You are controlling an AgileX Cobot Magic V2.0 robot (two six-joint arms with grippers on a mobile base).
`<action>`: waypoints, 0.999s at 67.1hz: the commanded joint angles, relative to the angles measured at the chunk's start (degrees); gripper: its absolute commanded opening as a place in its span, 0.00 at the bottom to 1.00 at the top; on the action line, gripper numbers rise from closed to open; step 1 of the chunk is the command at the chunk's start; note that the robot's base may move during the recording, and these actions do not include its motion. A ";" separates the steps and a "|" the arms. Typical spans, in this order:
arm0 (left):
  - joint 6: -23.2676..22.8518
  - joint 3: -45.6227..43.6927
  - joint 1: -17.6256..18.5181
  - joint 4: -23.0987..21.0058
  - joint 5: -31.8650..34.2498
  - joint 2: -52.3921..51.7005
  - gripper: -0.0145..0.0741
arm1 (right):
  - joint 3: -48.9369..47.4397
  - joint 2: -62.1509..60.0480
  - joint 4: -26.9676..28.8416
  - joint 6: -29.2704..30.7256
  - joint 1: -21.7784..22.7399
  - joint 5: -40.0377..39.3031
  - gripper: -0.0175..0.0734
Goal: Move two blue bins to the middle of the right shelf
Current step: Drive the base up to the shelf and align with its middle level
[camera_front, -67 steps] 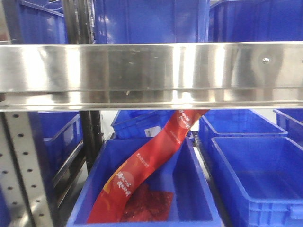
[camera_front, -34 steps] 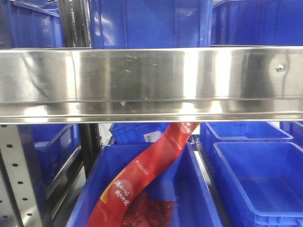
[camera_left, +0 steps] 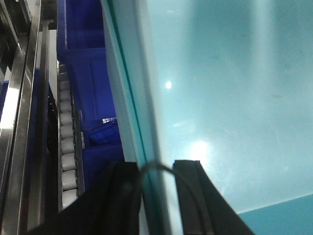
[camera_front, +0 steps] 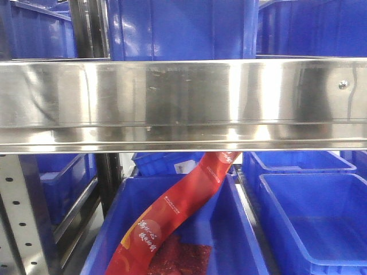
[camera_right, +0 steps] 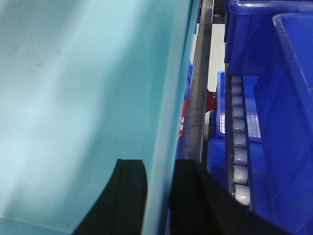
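A pale cyan blue bin (camera_left: 220,98) fills the left wrist view. My left gripper (camera_left: 155,171) is shut on its thin rim, one black finger (camera_left: 122,196) outside the wall and the other inside. In the right wrist view the same pale blue bin (camera_right: 73,98) fills the left side, and my right gripper (camera_right: 159,171) is shut on its opposite wall. The broad shiny steel rail of the right shelf middle (camera_front: 183,97) spans the front view very close. Neither the bin nor the grippers show in the front view.
Dark royal-blue crates (camera_front: 178,28) stand on the tier above the rail. Below it, another crate (camera_front: 241,229) holds a red packaging strip (camera_front: 172,212). A grey perforated upright (camera_front: 17,217) is at lower left. Roller tracks (camera_left: 66,147) (camera_right: 239,156) run beside the bin.
In the front view the steel rail has slid lower and looks larger, and its bolt has drifted right and down. Most of that shift came in the first half second.
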State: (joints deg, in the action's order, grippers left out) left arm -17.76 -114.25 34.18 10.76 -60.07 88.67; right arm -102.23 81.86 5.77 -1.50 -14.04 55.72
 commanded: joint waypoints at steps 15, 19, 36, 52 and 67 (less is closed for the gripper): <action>1.03 -1.22 0.22 0.25 4.53 -1.45 0.04 | -0.88 -0.97 -1.45 1.00 0.29 -5.14 0.02; 1.03 -1.22 0.22 0.25 4.53 -1.45 0.04 | -0.88 -0.97 -1.45 1.00 0.29 -5.14 0.02; 1.03 -1.22 0.22 0.25 4.53 -1.45 0.04 | -0.88 -0.97 -1.45 1.00 0.29 -5.14 0.02; 1.03 -1.22 0.22 0.25 4.53 -1.45 0.04 | -0.88 -0.97 -1.45 1.00 0.29 -5.14 0.02; 1.03 -1.22 0.22 -0.51 3.41 -1.56 0.04 | -0.88 -0.99 -0.23 1.00 0.29 -4.69 0.02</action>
State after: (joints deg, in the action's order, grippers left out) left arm -17.66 -114.25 34.18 10.76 -60.07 88.67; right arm -102.23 81.86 5.87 -1.50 -14.04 55.72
